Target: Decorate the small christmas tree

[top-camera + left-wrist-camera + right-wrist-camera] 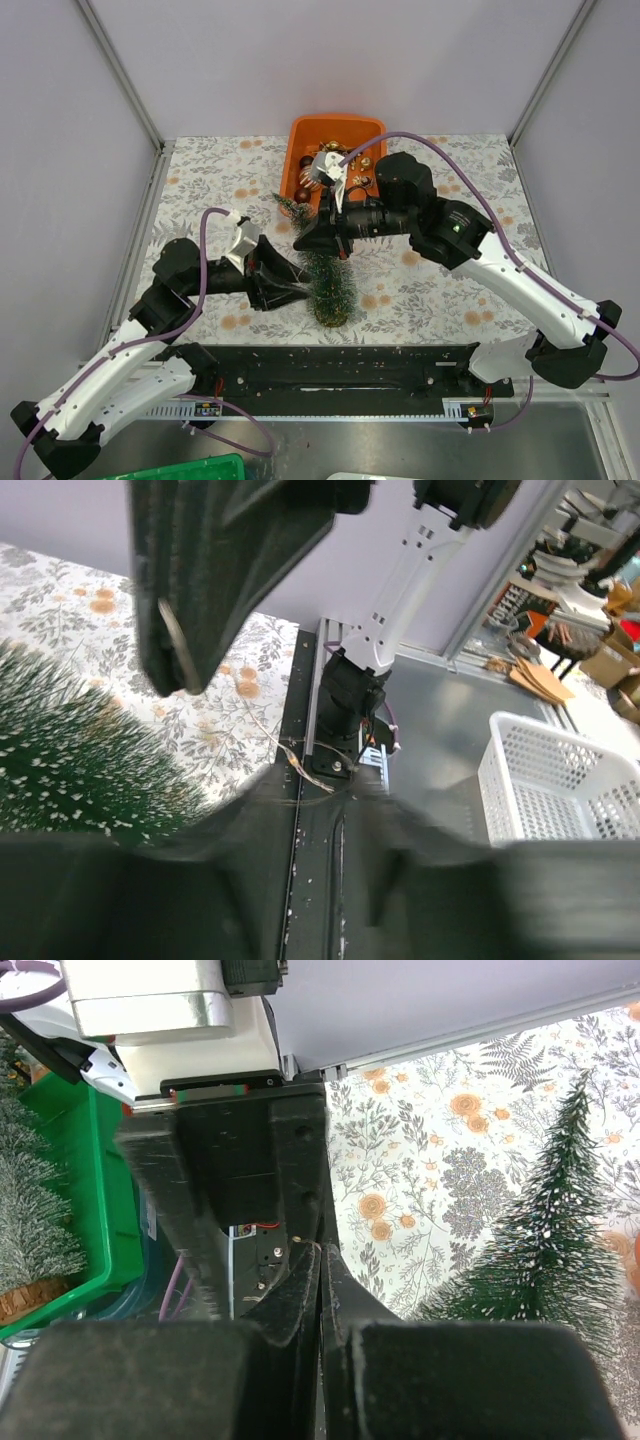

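small christmas tree: dark green cone, white-flecked tips.
Located mid-table on the floral cloth, brown base toward the near edge.

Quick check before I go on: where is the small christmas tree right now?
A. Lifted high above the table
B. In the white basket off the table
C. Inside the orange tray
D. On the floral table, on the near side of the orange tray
D: the top view shows the small christmas tree on the floral table, nearer the arm bases than the orange tray.

No text, label, brand, number or sign can be read in any of the views.
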